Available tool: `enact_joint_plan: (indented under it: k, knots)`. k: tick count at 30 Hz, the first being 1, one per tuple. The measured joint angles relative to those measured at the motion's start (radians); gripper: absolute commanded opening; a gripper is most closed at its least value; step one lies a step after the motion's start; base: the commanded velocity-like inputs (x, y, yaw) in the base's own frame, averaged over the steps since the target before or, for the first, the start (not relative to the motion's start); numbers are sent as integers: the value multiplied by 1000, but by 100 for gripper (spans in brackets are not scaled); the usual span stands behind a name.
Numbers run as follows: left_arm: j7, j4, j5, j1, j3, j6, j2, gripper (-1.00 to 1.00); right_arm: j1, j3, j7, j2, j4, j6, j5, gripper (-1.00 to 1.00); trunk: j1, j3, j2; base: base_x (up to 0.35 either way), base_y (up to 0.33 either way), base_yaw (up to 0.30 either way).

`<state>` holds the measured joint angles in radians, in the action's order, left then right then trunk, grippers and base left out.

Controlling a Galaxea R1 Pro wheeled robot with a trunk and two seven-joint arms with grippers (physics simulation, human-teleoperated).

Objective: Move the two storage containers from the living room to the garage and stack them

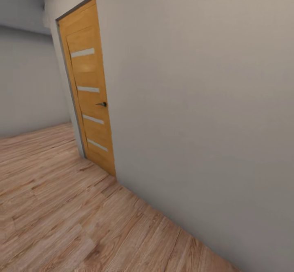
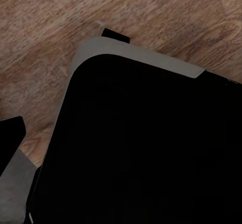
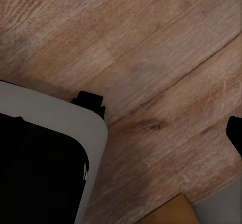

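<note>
Neither gripper's state can be determined; in both wrist views the robot's dark base point(image 2: 146, 148) is seen over the wood plank floor point(image 3: 151, 57). In the head view, a wooden door point(image 1: 87, 88) stands upper left in a plain wall point(image 1: 204, 100). No storage containers are visible, presumably because the robot is in transit.

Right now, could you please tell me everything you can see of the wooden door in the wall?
The door is a tall, narrow leaf of orange-brown wood, closed, set in a thin grey frame in the pale grey wall. Four slim horizontal frosted strips run down its middle panel, spaced top to bottom. A small dark lever handle sits on its right edge at mid height. Its bottom edge reaches the light wood plank floor. Nothing leans on it or blocks it.
</note>
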<state>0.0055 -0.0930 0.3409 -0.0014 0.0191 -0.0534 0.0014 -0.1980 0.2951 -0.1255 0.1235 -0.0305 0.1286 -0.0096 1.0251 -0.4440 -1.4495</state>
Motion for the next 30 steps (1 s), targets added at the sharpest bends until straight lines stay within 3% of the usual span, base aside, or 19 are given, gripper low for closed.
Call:
enact_joint_plan:
  k: [30]
  knots:
    - [0,0,0,0,0,0,0,100,0,-2,0,2,0,0,-1,100,0,0,0,0,0,269]
